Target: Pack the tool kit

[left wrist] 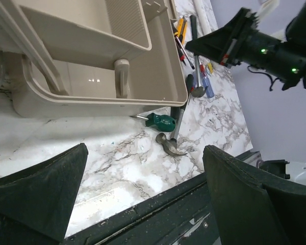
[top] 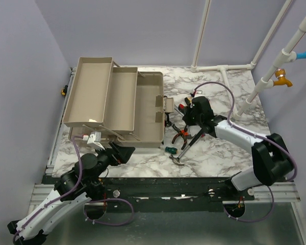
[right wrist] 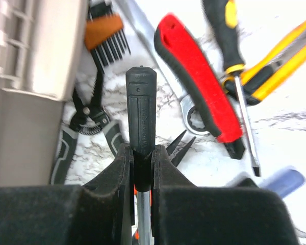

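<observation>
**Tool kit, unpacked on the bench [top: 219, 155]: your right end effector [right wrist: 142, 151] is clamped on the hammer [right wrist: 141, 99] by its black grip; your left end effector [left wrist: 145, 153] stands spread wide, holding nothing.**

Outward from your right end effector: pliers [right wrist: 89, 122] just left of the fingers; ring wrench [right wrist: 194, 118] just ahead to the right, red knife [right wrist: 194, 76] against it; black-and-yellow screwdriver [right wrist: 224, 30] beyond the knife; toolbox [top: 150, 102] to the left, its trays [top: 89, 89] swung out. Ahead of your left end effector: hammer head on the bench, green screwdriver [left wrist: 160, 121] just beside it, then the toolbox's front wall.
</observation>
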`<state>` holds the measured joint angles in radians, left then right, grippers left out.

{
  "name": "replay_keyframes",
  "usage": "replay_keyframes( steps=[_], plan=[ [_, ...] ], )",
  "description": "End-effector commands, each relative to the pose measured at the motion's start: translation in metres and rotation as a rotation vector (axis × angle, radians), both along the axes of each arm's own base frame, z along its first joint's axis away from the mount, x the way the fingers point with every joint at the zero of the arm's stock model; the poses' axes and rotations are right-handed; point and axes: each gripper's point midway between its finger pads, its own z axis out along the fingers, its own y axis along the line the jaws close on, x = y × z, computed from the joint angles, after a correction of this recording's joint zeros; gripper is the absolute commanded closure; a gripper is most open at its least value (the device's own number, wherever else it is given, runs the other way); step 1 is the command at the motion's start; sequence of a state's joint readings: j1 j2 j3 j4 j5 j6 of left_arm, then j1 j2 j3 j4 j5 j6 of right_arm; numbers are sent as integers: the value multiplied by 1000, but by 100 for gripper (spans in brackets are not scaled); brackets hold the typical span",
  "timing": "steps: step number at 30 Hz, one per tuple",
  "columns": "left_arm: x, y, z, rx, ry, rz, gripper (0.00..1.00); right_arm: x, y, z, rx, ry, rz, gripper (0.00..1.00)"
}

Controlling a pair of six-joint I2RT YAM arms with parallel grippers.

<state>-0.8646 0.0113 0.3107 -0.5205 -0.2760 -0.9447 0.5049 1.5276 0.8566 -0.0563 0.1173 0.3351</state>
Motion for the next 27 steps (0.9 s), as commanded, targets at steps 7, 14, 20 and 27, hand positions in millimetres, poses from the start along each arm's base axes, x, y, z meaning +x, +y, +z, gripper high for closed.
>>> replay_keyframes(
  steps=[7,14,20,27],
  plan=[
    [3,2,35,125,-69,-31,1,1,8,120,207,-209,-38,99],
    [7,13,60,174,-133,-1,1,-4,95,164,602,-39,138,99],
    [6,17,66,192,-150,0,1,-7,171,154,573,19,200,99],
    [3,22,59,187,-132,10,1,16,180,123,453,-59,-153,99]
  ],
)
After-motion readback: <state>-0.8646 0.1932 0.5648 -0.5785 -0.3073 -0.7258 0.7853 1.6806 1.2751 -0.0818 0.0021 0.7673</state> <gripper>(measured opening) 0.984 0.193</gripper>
